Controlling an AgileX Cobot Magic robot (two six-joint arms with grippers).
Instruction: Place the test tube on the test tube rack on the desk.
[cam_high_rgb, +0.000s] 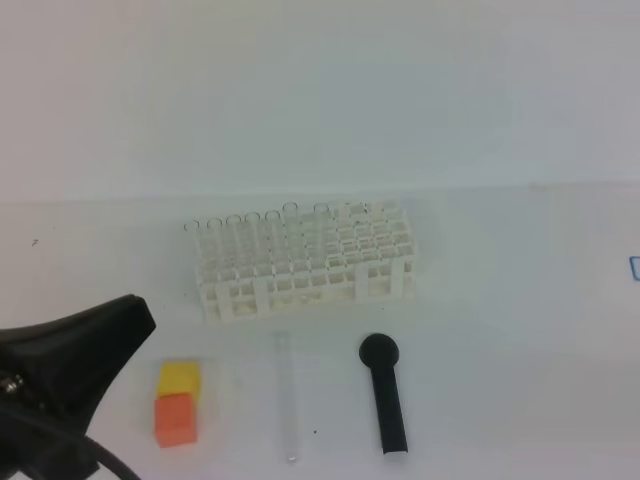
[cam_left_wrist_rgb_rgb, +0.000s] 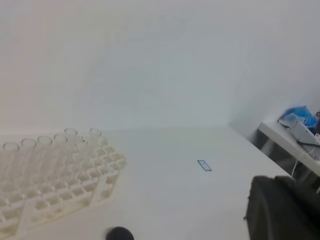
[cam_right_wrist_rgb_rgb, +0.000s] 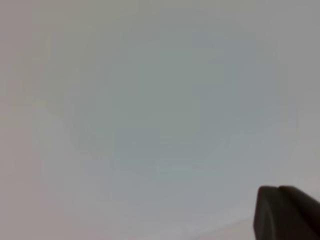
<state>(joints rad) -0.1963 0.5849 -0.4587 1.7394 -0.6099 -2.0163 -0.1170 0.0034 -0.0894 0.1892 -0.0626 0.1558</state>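
- Test tube lies flat on the desk, between the orange block and the black tool, just in front of the test tube rack.
- We judge the task unstarted: both grippers are clenched, holding nothing.
- Next we must open one, descend, and grasp the tube.

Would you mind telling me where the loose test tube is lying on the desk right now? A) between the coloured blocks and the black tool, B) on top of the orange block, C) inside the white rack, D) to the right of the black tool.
A: in the exterior high view the test tube lies flat on the desk, with the yellow block and orange block to its left and the black tool to its right, in front of the test tube rack.
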